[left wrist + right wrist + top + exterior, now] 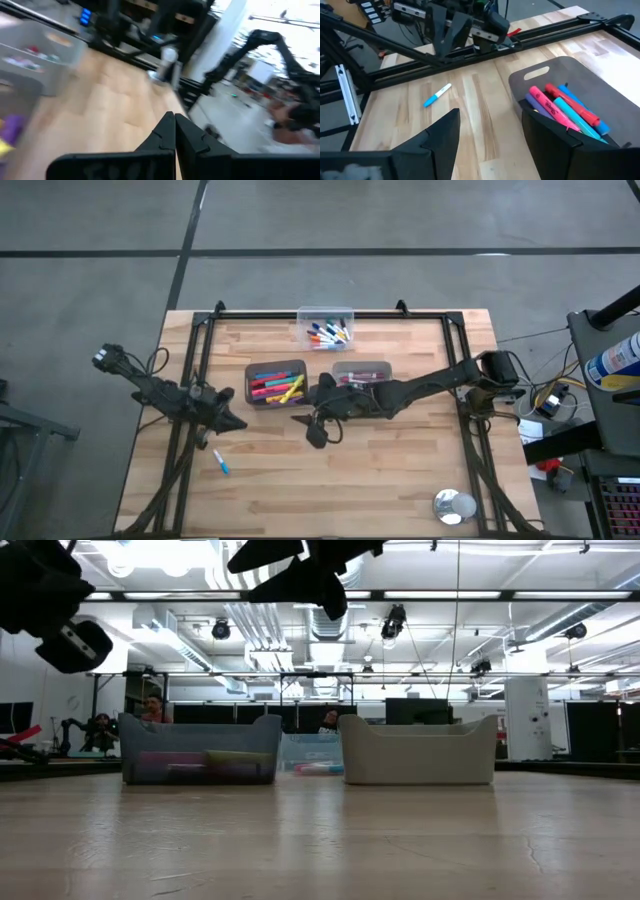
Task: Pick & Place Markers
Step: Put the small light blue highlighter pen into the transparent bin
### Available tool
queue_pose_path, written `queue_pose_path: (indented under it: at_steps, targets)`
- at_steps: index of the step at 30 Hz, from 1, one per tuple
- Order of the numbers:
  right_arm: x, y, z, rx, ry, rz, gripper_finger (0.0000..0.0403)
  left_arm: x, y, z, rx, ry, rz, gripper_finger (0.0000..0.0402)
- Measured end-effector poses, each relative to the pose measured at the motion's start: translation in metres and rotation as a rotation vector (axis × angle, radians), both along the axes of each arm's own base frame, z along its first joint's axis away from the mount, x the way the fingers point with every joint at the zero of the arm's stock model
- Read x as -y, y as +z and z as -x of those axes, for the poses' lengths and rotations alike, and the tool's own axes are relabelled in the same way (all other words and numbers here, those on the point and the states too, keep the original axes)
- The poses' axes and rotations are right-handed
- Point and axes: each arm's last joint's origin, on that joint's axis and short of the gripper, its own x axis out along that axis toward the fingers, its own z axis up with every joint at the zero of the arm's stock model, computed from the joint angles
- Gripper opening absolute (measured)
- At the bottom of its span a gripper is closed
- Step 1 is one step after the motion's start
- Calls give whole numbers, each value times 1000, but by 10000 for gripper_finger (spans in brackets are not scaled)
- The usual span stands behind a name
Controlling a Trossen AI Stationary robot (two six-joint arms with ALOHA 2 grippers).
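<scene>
The jaws of the right gripper [318,432] stand half open and hold nothing, hanging above the bench [380,480] just in front of the dark grey bin [275,383], while the jaws of the left gripper [232,423] are pressed together, empty, at the bench's left side. Most of the markers look sorted already: the dark grey bin carries a pile of pink, yellow, red and blue ones [565,110], the second bin [361,374] beside it holds darker pens, and the clear tub [326,327] at the back holds a mix of white-barrelled ones. What seems left is one blue-capped marker [220,462], lying loose on the bare wood near the left gripper and well apart from every bin. A silver cylinder on a round base sits at the near right corner, no part of the job. I judge the task nearly done, with that single pick and drop to go
</scene>
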Motion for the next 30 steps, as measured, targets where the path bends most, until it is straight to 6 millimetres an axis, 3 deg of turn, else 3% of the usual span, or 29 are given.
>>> queue_pose_path:
  at_steps: [6, 11, 17, 24, 30]
  targets:
    - [-5, -5, 3, -10, -8, 5, 210, 2, -3, 1, -26, -55, 55, 0]
    - [-5, -13, 5, -27, -43, 0, 210, 5, -2, 0, -67, -81, 209, 1]
    - [-5, -16, 7, -34, -65, 7, 210, 10, 18, -5, 7, -138, 270, 36]
    - [-5, -20, 4, -23, -91, 18, 210, 22, 29, -19, -46, -193, 159, 117]
    - [-6, -33, -1, -47, -89, 23, 210, 39, 42, -28, -253, -232, 6, 131]
